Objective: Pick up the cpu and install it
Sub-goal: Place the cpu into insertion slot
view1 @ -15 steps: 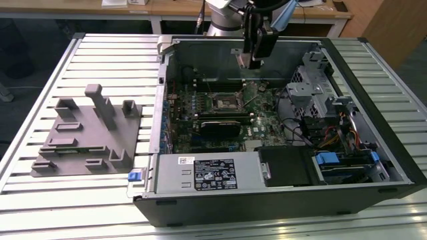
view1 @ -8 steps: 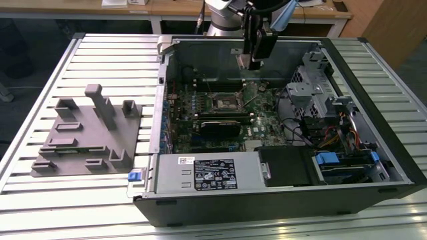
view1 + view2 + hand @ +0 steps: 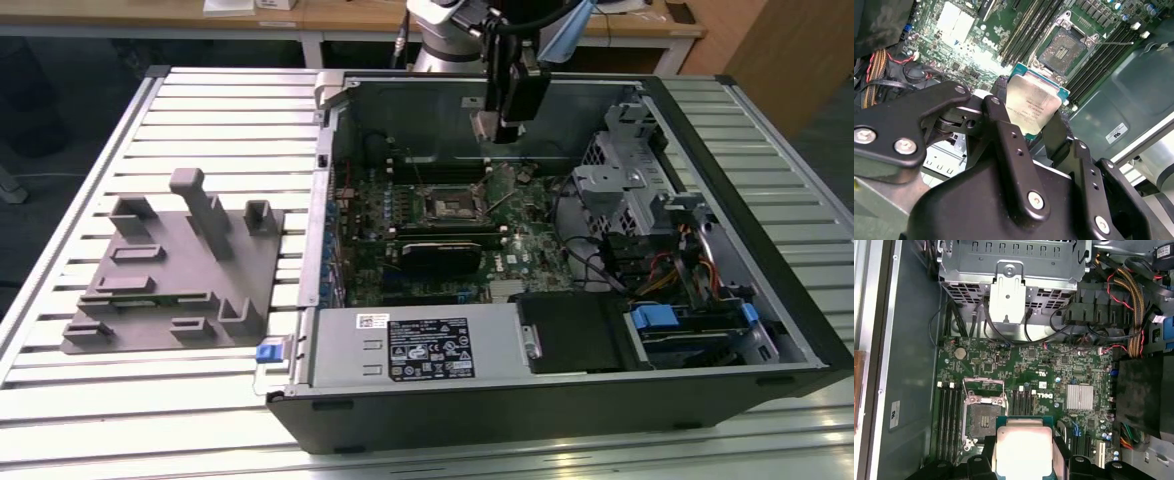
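The tool (image 3: 1029,117), clamped on the cpu (image 3: 1034,100), hangs over the motherboard (image 3: 1054,360) near the open socket (image 3: 983,412); any tilt or offset could bend socket pins; a slack grip could drop it.

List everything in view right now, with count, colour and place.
computer case: one, black and grey, open, lying on the table
table: one, silver, slatted, under the case
moulded fixture: one, grey, on the table at the exterior view's left of the case
motherboard: one, green, inside the case
socket: one, dark with a metal frame, empty, on the motherboard
heatsink: one, silver, on the motherboard
power supply: one, grey with a label, inside the case
cable bundle: one, yellow, red and black, inside the case
cpu: one, silver top, green edge, held above the motherboard
claw: one, black, shut on the cpu
arm: one, silver-grey, above the case
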`<state>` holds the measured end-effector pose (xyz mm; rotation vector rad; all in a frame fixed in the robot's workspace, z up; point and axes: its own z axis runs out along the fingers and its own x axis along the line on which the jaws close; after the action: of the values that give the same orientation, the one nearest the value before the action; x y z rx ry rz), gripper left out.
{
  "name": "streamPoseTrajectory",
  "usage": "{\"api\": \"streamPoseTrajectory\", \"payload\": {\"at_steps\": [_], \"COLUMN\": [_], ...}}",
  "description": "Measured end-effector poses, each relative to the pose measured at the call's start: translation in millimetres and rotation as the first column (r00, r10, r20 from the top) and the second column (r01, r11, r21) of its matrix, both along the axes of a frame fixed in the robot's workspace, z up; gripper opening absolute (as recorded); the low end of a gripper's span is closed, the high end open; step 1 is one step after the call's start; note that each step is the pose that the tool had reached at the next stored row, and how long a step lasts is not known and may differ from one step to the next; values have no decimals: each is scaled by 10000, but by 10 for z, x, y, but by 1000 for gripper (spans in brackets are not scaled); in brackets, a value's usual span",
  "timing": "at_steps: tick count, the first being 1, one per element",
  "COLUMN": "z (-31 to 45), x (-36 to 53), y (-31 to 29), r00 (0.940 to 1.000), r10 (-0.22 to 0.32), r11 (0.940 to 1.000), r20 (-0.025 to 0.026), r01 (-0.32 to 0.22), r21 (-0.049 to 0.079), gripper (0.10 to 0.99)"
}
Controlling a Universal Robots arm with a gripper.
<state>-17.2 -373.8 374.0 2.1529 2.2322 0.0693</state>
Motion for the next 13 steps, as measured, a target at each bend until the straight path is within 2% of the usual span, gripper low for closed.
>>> {"api": "streamPoseTrajectory", "payload": {"at_steps": [6, 8, 10, 13], "z": [-39, -64, -95, -141], "x": [-69, -98, -109, -112], "y": [1, 20, 60, 163], "r00": [9995, 9994, 9993, 9994], "r10": [-324, -359, -361, -358], "r11": [9995, 9993, 9993, 9993], "r20": [0, 1, 3, 4], "r01": [324, 359, 361, 358], "r21": [-3, -37, -89, -119], "gripper": [533, 533, 533, 533]}}
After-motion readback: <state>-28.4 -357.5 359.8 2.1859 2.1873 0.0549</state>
